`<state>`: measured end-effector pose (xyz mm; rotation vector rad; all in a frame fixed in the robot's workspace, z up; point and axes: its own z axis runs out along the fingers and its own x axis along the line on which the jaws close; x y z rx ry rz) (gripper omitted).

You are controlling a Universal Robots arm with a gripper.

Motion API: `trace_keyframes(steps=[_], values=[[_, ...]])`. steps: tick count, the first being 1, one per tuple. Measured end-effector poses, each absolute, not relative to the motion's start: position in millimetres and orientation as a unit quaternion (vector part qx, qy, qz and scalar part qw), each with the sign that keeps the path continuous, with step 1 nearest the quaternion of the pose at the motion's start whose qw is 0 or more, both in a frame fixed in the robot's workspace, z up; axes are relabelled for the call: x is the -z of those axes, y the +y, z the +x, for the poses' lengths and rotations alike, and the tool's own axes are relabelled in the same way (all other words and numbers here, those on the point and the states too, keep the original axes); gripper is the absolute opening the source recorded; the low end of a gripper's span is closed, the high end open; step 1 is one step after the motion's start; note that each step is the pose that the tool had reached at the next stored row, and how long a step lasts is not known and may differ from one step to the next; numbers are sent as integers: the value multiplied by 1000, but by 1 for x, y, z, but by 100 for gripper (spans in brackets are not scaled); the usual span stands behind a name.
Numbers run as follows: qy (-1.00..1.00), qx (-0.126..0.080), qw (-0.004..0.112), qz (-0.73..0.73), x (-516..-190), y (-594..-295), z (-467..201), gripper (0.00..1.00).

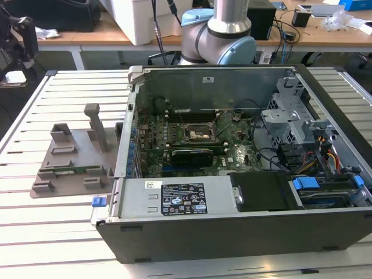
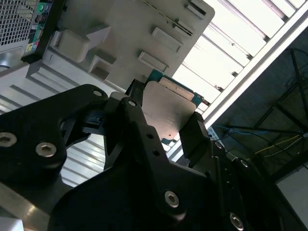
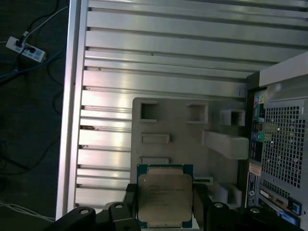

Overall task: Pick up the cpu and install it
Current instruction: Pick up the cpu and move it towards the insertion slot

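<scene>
First wrist view shows you the gripper (image 3: 165,208) pinching the near-square cpu (image 3: 165,192) by opposite edges, silver top facing the camera, wrist looking down over the grey tray (image 3: 169,121).

Your cpu (image 3: 165,196): dull silver metal lid, green rim. Tray (image 3: 183,130): matt grey plastic. Table (image 3: 168,48): ribbed bright aluminium.

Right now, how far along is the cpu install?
Pickup looks done: the gripper is shut on the cpu, holding it over the grey tray, outside the computer case. Left: the install itself; the motherboard socket looks unfilled.
</scene>
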<state>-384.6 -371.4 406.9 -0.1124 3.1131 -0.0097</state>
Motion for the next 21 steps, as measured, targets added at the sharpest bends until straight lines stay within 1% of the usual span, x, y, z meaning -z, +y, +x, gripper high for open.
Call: trace_keyframes(steps=[5,8,18,21], values=[[999,3,13,-36,-407,-372,-383,55],[999,3,13,-36,-407,-371,-370,55],[999,3,10,-36,-407,-370,-303,55],[999,3,8,-36,-407,-370,-270,55]])
